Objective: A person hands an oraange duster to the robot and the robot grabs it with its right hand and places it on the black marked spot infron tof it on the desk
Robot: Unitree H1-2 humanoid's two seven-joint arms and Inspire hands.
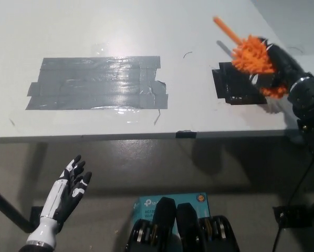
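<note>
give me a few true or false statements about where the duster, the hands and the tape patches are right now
1. The right hand holds the orange duster. True.
2. The duster lies flat on the large grey tape patch. False: it is over the black marked spot, still in the hand.
3. The left hand rests on the desk. False: it hangs open below the desk edge.
4. The black spot is to the right of the grey patch in the picture. True.

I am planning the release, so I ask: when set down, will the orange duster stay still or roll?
The orange duster looks fluffy, so probably light and soft. Its bristly head should resist rolling. The thin handle may tip sideways once the right robot hand releases it.
</note>
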